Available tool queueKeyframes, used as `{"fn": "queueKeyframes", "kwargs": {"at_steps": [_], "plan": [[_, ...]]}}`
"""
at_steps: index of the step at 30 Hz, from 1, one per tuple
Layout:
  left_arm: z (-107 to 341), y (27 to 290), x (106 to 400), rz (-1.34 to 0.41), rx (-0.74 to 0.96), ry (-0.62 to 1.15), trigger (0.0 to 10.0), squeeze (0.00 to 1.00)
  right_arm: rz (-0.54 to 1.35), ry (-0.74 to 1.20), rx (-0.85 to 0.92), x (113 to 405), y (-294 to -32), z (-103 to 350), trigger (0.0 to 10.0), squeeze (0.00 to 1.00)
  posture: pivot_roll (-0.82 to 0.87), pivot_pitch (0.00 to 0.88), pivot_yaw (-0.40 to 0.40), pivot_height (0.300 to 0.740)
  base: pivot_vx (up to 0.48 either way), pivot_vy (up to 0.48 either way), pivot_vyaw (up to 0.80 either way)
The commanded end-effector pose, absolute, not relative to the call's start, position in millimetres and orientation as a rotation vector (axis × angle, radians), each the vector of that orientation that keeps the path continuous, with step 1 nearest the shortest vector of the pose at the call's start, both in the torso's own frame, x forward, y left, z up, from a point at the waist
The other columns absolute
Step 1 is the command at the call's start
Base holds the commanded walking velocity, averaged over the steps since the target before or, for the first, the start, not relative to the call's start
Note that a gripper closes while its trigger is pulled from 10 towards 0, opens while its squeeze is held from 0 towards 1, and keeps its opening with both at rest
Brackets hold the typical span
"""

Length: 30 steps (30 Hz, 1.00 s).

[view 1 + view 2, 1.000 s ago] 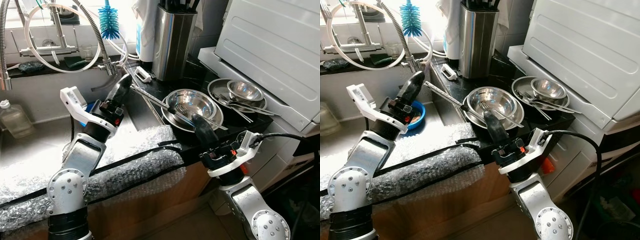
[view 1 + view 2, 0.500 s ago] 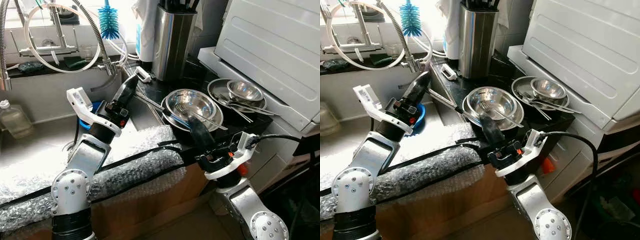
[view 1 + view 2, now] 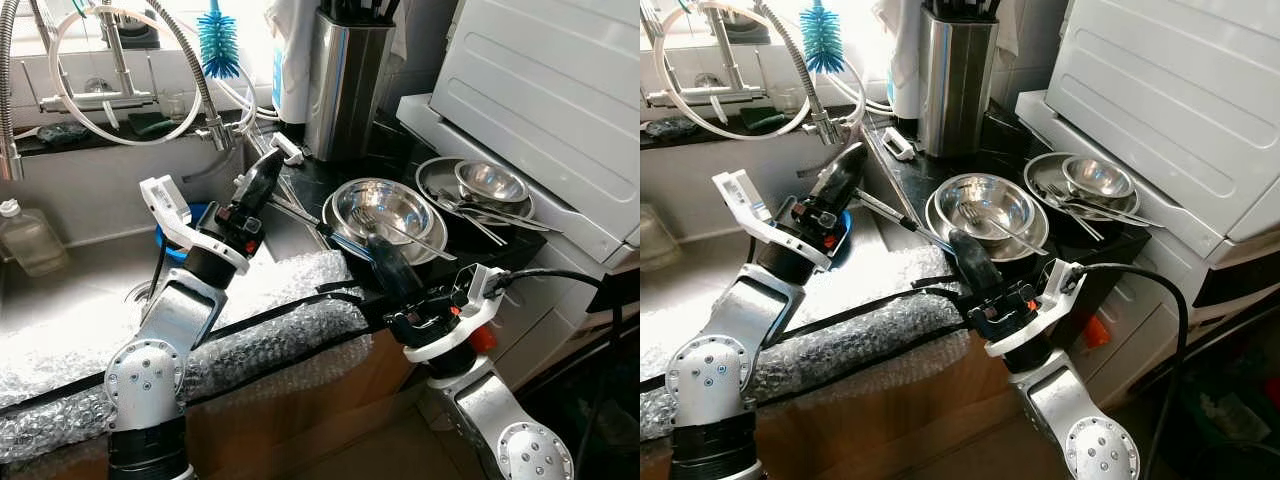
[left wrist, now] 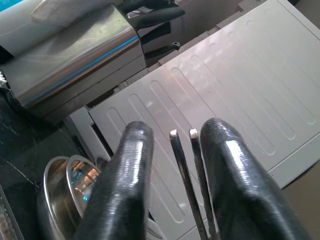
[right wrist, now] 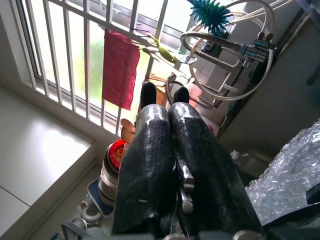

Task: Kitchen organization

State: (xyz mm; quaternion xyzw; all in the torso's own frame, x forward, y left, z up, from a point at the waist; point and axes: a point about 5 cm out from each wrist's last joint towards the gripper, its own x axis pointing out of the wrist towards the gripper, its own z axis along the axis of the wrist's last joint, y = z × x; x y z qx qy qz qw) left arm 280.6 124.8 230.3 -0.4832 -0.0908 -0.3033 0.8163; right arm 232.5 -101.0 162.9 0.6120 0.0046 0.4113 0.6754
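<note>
A pair of long metal chopsticks [image 3: 890, 212] slants over the sink's right edge. My right gripper [image 3: 362, 245] is shut on one end of them, just in front of the stacked steel bowls [image 3: 395, 200]. In the right wrist view the fingers [image 5: 150, 150] press together on the metal sticks [image 5: 184, 185]. My left gripper [image 3: 268, 168] is at the chopsticks' other end, above the sink edge. Its fingers [image 4: 130, 165] stand apart, with the chopsticks' two thin tips [image 4: 182, 165] between them and small gaps at the sides.
A fork lies in the stacked bowls. A steel plate with a small bowl [image 3: 490, 180] and cutlery sits to the right, under a white appliance door [image 3: 560, 90]. A knife block [image 3: 345, 80] stands behind. Bubble wrap [image 3: 280, 330] covers the counter front. A blue bowl [image 3: 840, 235] and a bottle [image 3: 25, 235] are in the sink.
My right gripper has barely moved with the chopsticks. My left gripper has swung right and up until its fingers straddle the chopsticks' free tips.
</note>
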Motion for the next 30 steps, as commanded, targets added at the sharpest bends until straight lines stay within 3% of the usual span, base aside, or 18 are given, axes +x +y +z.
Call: {"fn": "queueKeyframes", "kwargs": {"at_steps": [1,27,28,30], "plan": [[232.6,120.3,277.9,-0.675,-1.042,-0.188,0.0,0.00,0.932,0.002,1.376,231.5,-102.0,164.2,10.0,0.00,-0.04,0.000,-0.117,0.740,0.000,0.000,0.00],[234.2,117.9,276.1,-0.654,-1.137,-0.167,0.0,0.00,0.819,-0.083,1.352,238.1,-111.9,164.9,10.0,0.00,-0.04,0.000,-0.116,0.740,0.000,0.000,0.00],[235.1,117.7,275.9,-0.656,-1.135,-0.168,0.0,0.00,0.822,-0.081,1.350,238.0,-111.8,164.9,10.0,1.00,-0.04,0.000,-0.116,0.740,0.000,0.000,0.00],[237.6,119.6,276.8,-0.644,-1.138,-0.181,0.0,0.00,0.826,-0.080,1.346,238.0,-111.4,165.0,10.0,1.00,-0.04,0.000,-0.117,0.740,0.000,0.000,0.00]]}}
